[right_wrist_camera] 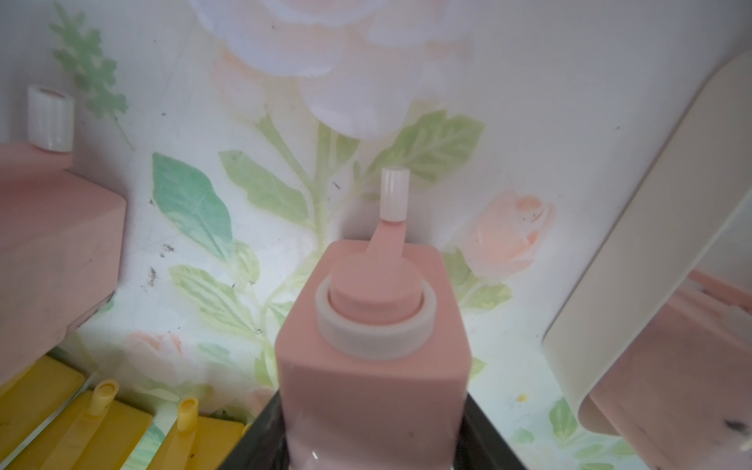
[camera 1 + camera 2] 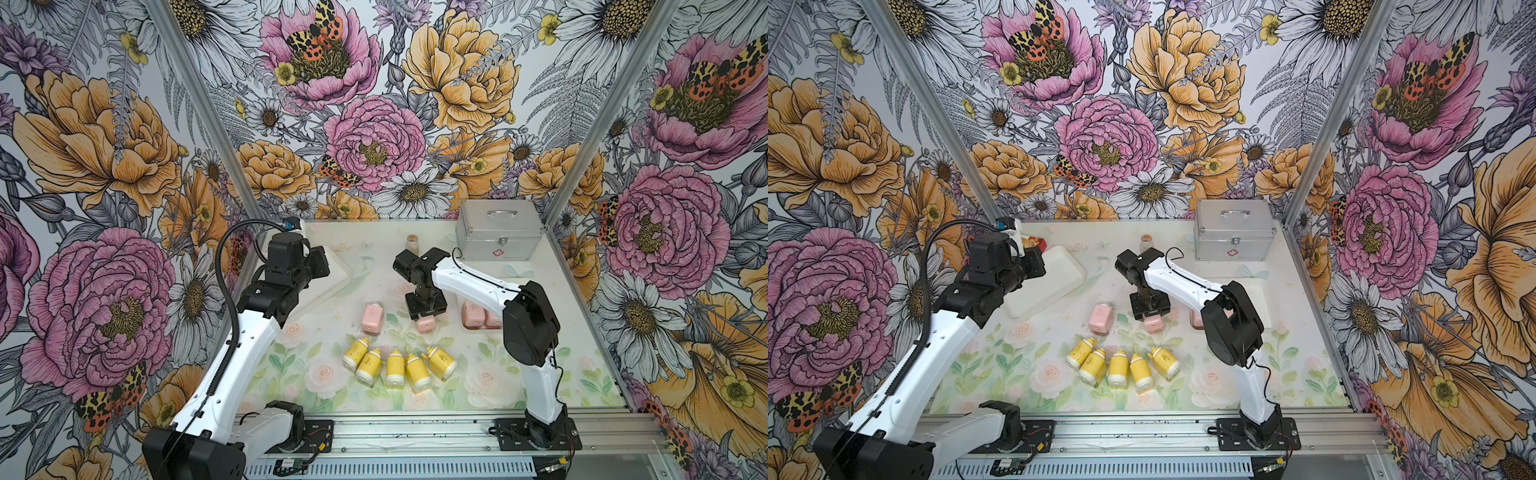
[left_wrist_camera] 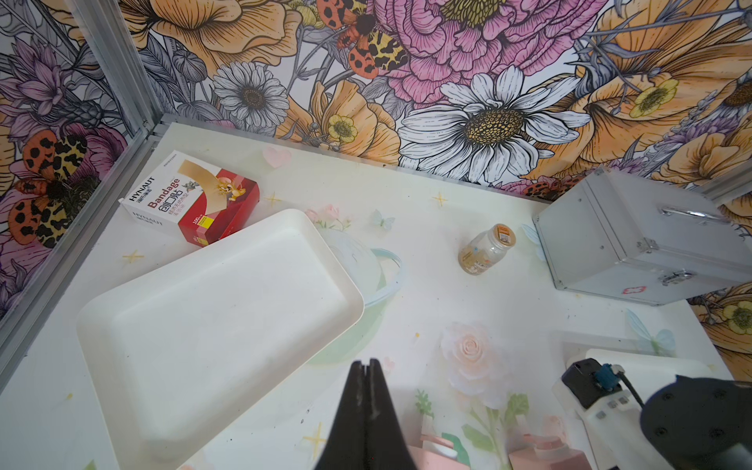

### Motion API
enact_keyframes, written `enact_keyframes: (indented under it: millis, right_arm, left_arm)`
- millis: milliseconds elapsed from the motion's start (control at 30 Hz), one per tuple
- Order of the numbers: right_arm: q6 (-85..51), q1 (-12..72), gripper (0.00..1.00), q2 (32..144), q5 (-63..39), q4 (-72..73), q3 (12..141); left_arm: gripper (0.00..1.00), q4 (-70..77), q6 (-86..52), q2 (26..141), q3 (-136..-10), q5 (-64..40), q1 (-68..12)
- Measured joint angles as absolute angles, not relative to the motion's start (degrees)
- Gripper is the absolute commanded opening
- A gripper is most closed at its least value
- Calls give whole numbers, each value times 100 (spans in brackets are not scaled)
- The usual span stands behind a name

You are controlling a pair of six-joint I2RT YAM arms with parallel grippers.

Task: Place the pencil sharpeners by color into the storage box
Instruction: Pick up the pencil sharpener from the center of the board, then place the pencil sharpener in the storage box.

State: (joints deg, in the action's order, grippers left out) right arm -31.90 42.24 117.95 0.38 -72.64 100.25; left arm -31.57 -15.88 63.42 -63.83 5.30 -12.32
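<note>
My right gripper (image 1: 372, 431) is shut on a pink pencil sharpener (image 1: 372, 346), one black finger on each side of its body. In both top views it hangs low over the table's middle (image 2: 427, 323). A second pink sharpener (image 2: 372, 318) lies on the table to its left. Two more (image 2: 473, 314) lie in a white tray (image 2: 1264, 291) under the right arm. Several yellow bottle-shaped sharpeners (image 2: 395, 365) lie in a row nearer the front. My left gripper (image 3: 368, 364) is shut and empty, raised beside an empty white tray (image 3: 122, 325).
A closed silver case (image 2: 498, 228) stands at the back right. A small clear jar (image 2: 412, 243) stands in front of the back wall. A red and white bandage box (image 3: 195, 199) lies in the back left corner behind the empty tray. Walls enclose three sides.
</note>
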Motion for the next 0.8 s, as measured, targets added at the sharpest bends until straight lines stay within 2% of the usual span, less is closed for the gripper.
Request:
enact_keyframes:
  millis: [300, 800]
  right_arm:
    - [-2832, 4064, 44, 11590, 23, -7312, 10025]
    - [-2276, 3380, 45, 10617, 303, -8038, 10228]
  left_arm:
    - [0, -3157, -1586, 6342, -6383, 561, -1258]
    - [0, -3157, -1586, 6342, -6383, 561, -1258]
